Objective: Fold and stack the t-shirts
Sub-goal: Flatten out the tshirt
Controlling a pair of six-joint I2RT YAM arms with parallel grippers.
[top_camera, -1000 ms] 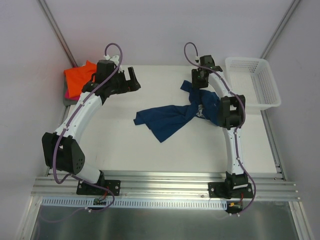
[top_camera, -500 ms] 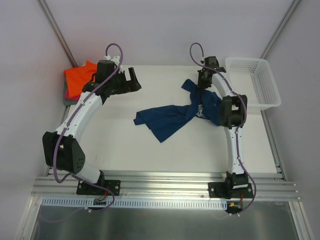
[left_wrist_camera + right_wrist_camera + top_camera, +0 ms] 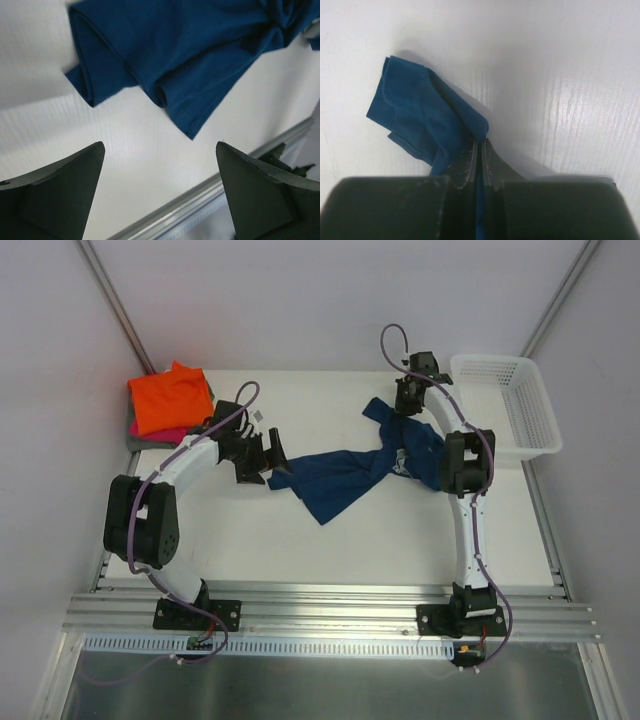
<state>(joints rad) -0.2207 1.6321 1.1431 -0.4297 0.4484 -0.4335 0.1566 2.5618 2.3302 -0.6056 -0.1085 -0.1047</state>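
Note:
A navy blue t-shirt (image 3: 345,475) lies crumpled across the middle of the table. My right gripper (image 3: 405,405) is at its far right corner, and in the right wrist view the gripper (image 3: 480,142) is shut on a fold of that navy cloth (image 3: 420,117). My left gripper (image 3: 268,462) hangs open just left of the shirt's left end. The left wrist view shows its fingers (image 3: 160,147) spread wide over bare table, with the shirt's folds (image 3: 190,50) ahead of them. A folded orange t-shirt (image 3: 170,398) tops a pink one (image 3: 160,432) and a grey one (image 3: 135,440) at the back left.
A white lattice basket (image 3: 540,410) stands at the back right corner, close to the right arm. The metal rail (image 3: 200,195) of the table's near edge shows beyond the left fingers.
My left arm swung from beside the orange stack forward and right to the shirt's left end. My right gripper closed on the shirt's far corner.

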